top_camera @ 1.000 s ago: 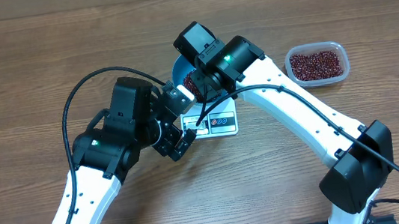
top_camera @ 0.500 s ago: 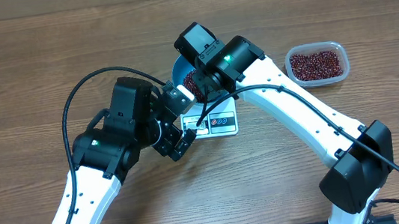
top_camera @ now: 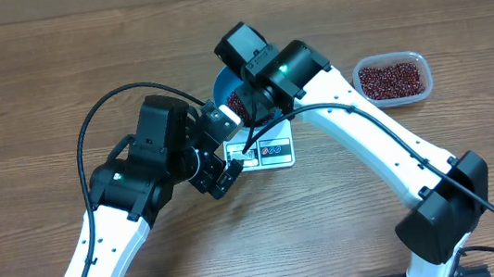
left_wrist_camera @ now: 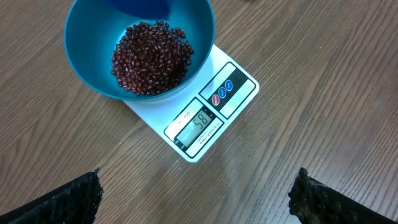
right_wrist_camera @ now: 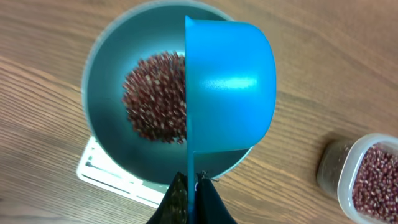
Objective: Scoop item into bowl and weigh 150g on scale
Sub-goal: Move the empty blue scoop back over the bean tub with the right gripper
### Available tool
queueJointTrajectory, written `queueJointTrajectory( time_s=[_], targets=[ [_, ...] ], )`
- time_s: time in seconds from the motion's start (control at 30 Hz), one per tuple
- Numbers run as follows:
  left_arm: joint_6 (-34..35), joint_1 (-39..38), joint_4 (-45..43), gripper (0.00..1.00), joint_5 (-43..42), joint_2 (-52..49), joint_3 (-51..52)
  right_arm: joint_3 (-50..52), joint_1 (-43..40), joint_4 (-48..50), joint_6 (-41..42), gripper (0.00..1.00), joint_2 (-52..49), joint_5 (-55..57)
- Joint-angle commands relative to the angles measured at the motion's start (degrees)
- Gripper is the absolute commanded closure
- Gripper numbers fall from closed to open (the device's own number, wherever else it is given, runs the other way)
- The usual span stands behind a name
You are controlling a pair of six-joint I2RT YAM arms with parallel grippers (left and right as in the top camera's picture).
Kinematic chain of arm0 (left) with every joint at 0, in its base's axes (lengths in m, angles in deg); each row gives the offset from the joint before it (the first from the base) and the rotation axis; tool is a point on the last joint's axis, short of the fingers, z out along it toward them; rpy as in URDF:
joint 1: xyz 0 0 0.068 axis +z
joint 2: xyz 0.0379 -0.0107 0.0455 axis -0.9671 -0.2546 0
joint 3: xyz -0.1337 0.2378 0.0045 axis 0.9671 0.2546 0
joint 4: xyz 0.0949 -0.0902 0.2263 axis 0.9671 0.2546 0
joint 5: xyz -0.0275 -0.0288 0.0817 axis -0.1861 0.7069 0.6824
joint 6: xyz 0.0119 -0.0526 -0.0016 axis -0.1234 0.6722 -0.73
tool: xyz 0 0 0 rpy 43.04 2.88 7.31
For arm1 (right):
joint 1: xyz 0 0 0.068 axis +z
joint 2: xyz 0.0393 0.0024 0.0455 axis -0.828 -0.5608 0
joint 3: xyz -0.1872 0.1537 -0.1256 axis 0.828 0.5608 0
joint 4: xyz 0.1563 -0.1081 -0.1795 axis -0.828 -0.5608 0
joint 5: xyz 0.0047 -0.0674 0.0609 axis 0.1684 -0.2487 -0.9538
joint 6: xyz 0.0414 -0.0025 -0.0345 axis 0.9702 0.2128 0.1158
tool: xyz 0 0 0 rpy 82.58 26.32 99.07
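A loose heap of beans (left_wrist_camera: 151, 59) is seen in the bottom of the bowl (left_wrist_camera: 93, 37), which is set on the scale (left_wrist_camera: 239, 93), clear of the display (left_wrist_camera: 200, 122). The display is read as about 58, so the weighing is judged well short of target, with roughly a third done. The scoop (right_wrist_camera: 230, 87) is held tipped on edge just above the bowl, and its handle is clamped between the closed jaws of the right gripper (right_wrist_camera: 193, 186). Whether anything is left inside it cannot be told. More scoops are judged to be needed from the tub (top_camera: 393, 79), which is stocked with beans and stands well apart on the table (top_camera: 36, 88). The left gripper (left_wrist_camera: 196, 193) is held wide apart and empty near the scale.
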Motion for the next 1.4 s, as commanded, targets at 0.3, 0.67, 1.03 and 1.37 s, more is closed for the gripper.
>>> queueJointTrajectory(
  time_s=[0.3, 0.67, 1.03, 1.37],
  targets=[
    [0.37, 0.31, -0.07, 0.0, 0.09, 0.02, -0.33, -11.98, -4.24, -4.5, 7.04, 0.96, 2.08, -0.33],
    [0.37, 0.31, -0.07, 0.0, 0.09, 0.02, -0.33, -16.35, -14.8, -15.3, 16.79, 0.96, 2.08, -0.35],
    [0.35, 0.31, -0.07, 0.0, 0.09, 0.02, -0.33, -16.92, -21.68, -26.6, 22.36, 0.96, 2.08, 2.36],
    [0.37, 0.31, -0.07, 0.0, 0.09, 0.02, -0.33, -15.26, -27.61, -27.26, 23.39, 0.96, 1.99, 5.22]
  ],
)
